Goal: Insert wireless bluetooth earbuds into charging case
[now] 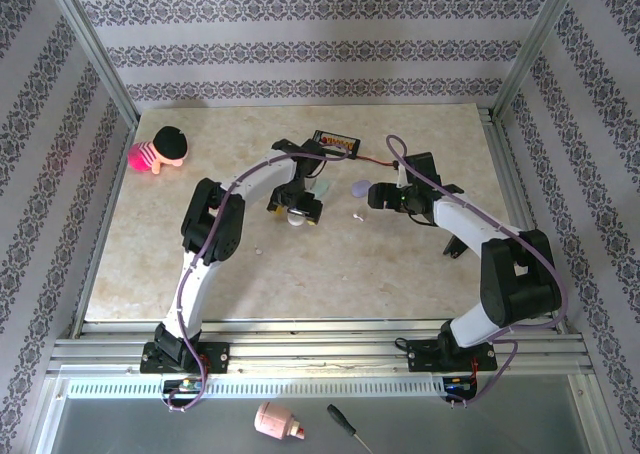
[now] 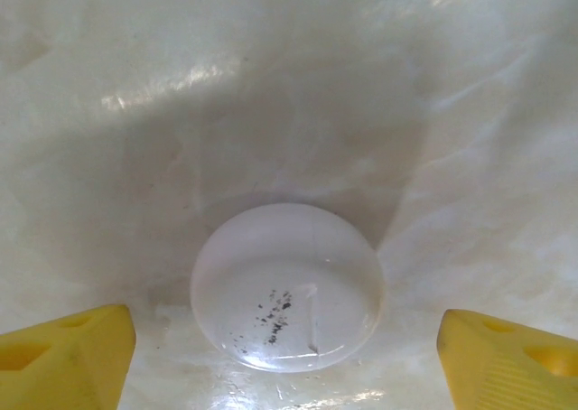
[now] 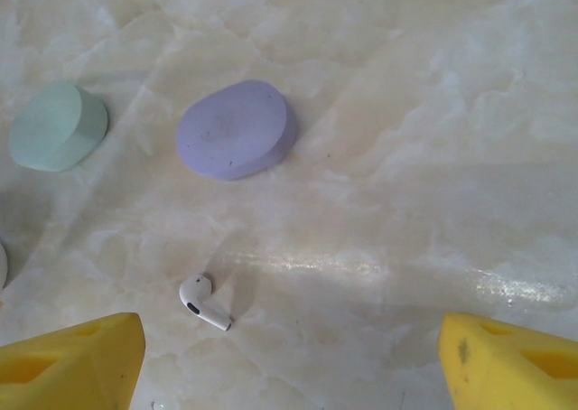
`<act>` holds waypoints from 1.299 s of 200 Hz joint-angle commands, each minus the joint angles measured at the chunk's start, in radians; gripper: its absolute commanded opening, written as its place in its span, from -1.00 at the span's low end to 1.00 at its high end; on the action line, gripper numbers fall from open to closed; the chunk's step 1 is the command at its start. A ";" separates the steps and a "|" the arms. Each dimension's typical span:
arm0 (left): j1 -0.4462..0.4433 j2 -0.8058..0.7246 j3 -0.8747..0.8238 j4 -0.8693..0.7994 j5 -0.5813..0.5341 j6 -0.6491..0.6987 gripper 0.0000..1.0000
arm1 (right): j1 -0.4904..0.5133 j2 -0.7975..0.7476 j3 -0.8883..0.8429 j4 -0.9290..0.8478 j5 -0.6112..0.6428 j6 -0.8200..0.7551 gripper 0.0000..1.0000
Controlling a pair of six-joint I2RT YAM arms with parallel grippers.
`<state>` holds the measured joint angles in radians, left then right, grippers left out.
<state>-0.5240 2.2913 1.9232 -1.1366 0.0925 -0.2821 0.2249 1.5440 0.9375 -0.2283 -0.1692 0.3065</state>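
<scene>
Left pincer (image 1: 298,212) and right pincer (image 1: 375,196) hang close together over the middle of the marble table (image 1: 330,284) in the top view, the right one just off the left one's right side. A black board (image 1: 337,140) with a red wire lies beyond both, and a doll (image 1: 160,151) sits well away on the left pincer's far side. From the left wrist, that pincer is released, its yellow tips spread wide, and a whitish case (image 2: 287,300) lies flat and shut on the table between them and a little ahead. From the right wrist, the other pincer is likewise released and grasps nothing. A white earbud (image 3: 203,302) lies on its side between the tips, nearer the left one. A lavender case (image 3: 237,128) sits farther ahead, and a mint case (image 3: 59,125) is ahead and off to the left, apart from it. The step in hand looks like the approach: neither case nor bud is gripped yet. Next, the right pincer would need to drop and clench finely on so small a bud, while the left steadies the whitish case, whose lid must first be opened. The count is one earbud for certain and three cases, one each of whitish, lavender and mint.
</scene>
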 commanded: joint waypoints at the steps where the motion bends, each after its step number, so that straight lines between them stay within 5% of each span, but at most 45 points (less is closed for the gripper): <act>1: -0.006 0.028 0.007 -0.055 -0.047 -0.041 0.68 | -0.005 -0.021 -0.010 0.015 -0.006 -0.020 0.68; 93: -0.006 0.045 -0.035 0.089 -0.060 -0.129 0.05 | -0.004 -0.040 -0.041 0.022 -0.062 -0.010 0.66; 140: -0.005 0.000 -0.080 0.111 -0.036 -0.148 -0.01 | 0.014 -0.139 -0.101 0.043 -0.106 -0.011 0.66; 203: 0.001 -0.248 -0.328 0.445 0.151 -0.344 -0.14 | 0.228 -0.406 -0.353 0.377 -0.040 -0.113 0.70; 260: 0.012 -0.449 -0.537 0.773 0.249 -0.631 -0.18 | 0.316 -0.279 -0.472 0.885 -0.094 0.015 0.67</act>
<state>-0.5217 1.9022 1.4368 -0.5602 0.2634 -0.7357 0.5308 1.1912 0.4973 0.3359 -0.2401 0.2546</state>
